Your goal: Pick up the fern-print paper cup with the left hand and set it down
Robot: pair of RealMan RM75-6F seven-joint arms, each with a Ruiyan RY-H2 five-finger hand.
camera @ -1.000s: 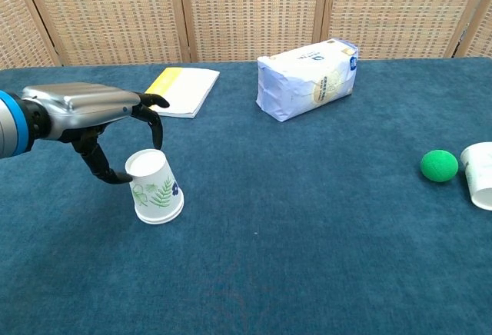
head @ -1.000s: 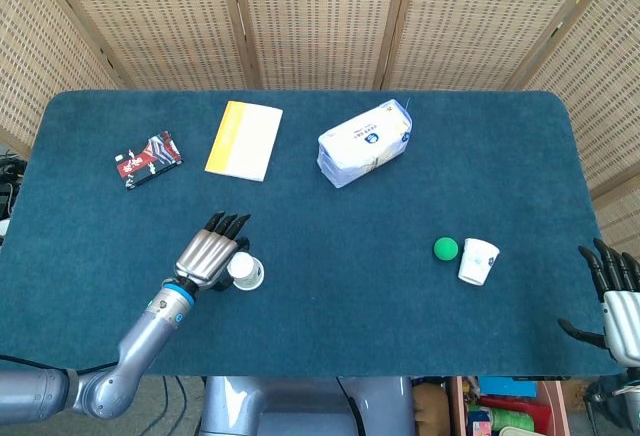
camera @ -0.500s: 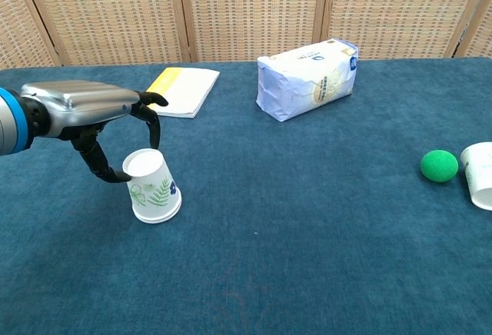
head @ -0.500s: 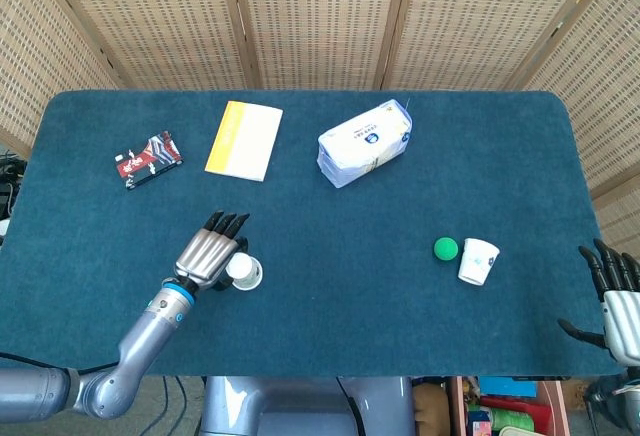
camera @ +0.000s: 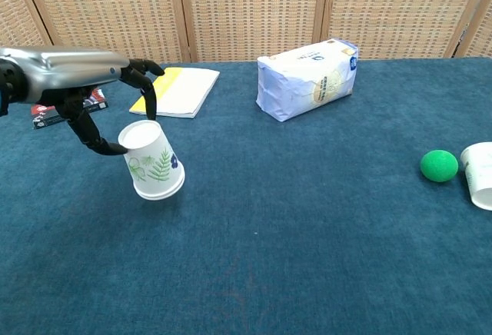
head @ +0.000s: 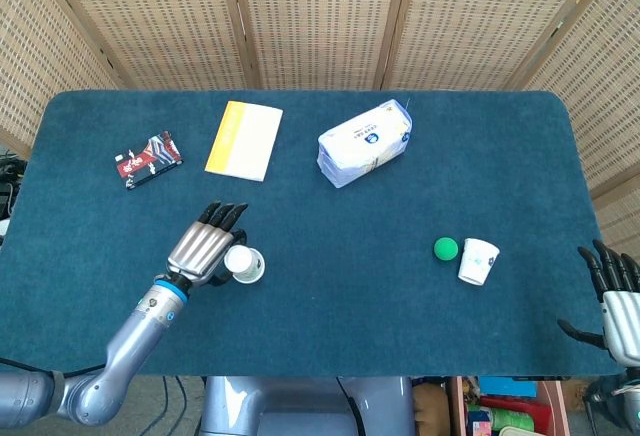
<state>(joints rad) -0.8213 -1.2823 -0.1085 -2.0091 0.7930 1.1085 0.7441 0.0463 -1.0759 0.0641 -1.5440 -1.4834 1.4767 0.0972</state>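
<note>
**Left hand holding fern cup, tilted, near left-front of table**

- Table: dark blue cloth top, wicker screen behind it.
- White bag: lies on its side at centre-back, blue print on the face; also clear in chest view.
- Yellow-and-white booklet: flat, left of the bag, well apart from it.
- Left hand: palm down, over the left-front part of the table. In chest view the fingers curl down over the cup's upturned base and the thumb hooks in from the near side, pinching the cup near its base.
- Right hand: at the right-front edge, off the cloth, fingers spread and apart, nothing in it. Head view only.
- Fern cup: upside down, tilted, closed base toward the hand, open rim lower and to the right. Can't tell if the rim touches the cloth. Head view shows it just right of the hand.
- Plain white cup: on its side at right-front, touching or just beside the green ball; can't tell which.
- Red-and-black packet: flat at back-left, left of the booklet.
</note>
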